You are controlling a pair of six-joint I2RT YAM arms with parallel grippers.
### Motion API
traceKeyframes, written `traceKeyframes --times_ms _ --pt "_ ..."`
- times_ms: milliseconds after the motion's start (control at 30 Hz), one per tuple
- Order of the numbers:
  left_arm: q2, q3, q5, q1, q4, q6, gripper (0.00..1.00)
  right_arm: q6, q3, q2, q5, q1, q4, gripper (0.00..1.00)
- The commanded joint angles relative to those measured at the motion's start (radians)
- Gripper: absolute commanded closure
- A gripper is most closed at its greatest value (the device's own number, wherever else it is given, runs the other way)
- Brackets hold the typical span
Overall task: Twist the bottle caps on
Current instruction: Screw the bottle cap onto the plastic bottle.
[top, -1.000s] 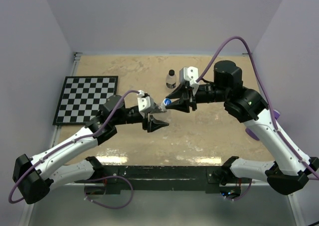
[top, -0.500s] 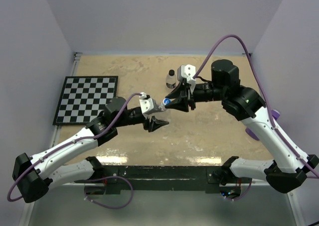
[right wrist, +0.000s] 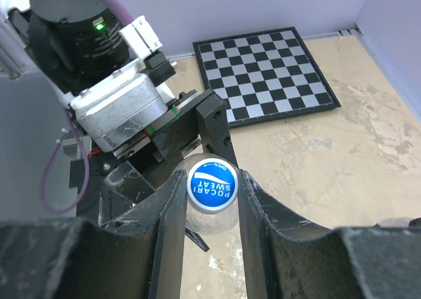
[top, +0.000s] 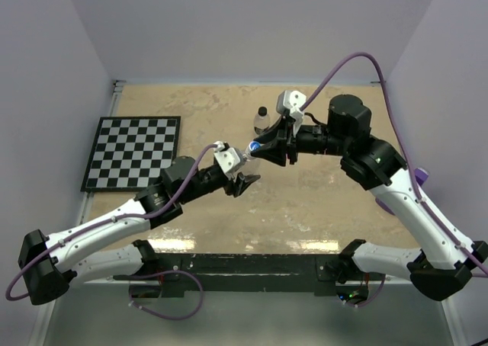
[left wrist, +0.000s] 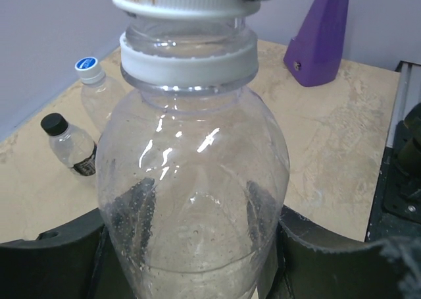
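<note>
The left end effector (left wrist: 194, 246) is closed part way on the belly of a clear plastic bottle (left wrist: 197, 200), w/ black fingers (left wrist: 52, 263) on either side. It holds the bottle up off the sandy-beige table (top: 191, 110) near mid-workspace, neck toward the right arm. The right end effector (right wrist: 210, 200) is pinched on that bottle's round screw cap (right wrist: 212, 187), which has a blue top and a white ribbed skirt, w/ fingers (right wrist: 168, 226) pressing it from both sides. The cap sits on the bottle's mouth just above the white neck ring (left wrist: 187, 62). Can't tell how far it's threaded.

Writing: the cap top reads "POCARI SWEAT" in white on blue, w/ a white swoosh mark and a small "OPEN" by the rim. It's upside down in the right wrist view. Brownish specks show on the cap skirt in the left wrist view.

On the table, left of the held bottle in the left wrist view, a second clear bottle (left wrist: 105, 98) stands upright w/ a blue-and-white cap (left wrist: 86, 64) on it, mark too small to read. Just beside it, nearer that cam, is a small clear bottle (left wrist: 72, 147) w/ a black cap (left wrist: 54, 123) on and a dark label band, text illegible. A purple plastic wedge (left wrist: 319, 35) stands by the table's right edge. A black-and-white checkerboard mat (top: 131, 152) lies flat at the left, well apart from the bottles.
</note>
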Motion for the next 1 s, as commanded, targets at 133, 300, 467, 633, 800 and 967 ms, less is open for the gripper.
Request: traceKeyframes --times_ms 133,300,467,633,800,967 --pt "-0.003 0.057 -0.219 -0.054 0.276 0.018 1.00 0.130 -0.054 0.032 0.129 0.012 -0.059 1.00" --pt "0.038 0.072 -0.337 -0.101 0.302 0.050 1.00 0.199 -0.057 0.035 0.177 0.015 -0.045 1.00" --pt "0.077 0.051 -0.523 -0.164 0.415 0.070 1.00 0.253 -0.075 0.038 0.227 0.018 -0.025 1.00" --pt "0.114 0.043 -0.623 -0.189 0.500 0.039 1.00 0.307 -0.101 0.027 0.273 0.020 0.013 1.00" --pt "0.135 0.043 -0.650 -0.193 0.520 0.024 1.00 0.339 -0.140 0.014 0.276 0.021 0.062 1.00" --pt "0.140 0.040 -0.608 -0.193 0.483 0.012 1.00 0.314 -0.138 -0.012 0.270 0.023 0.087 0.97"
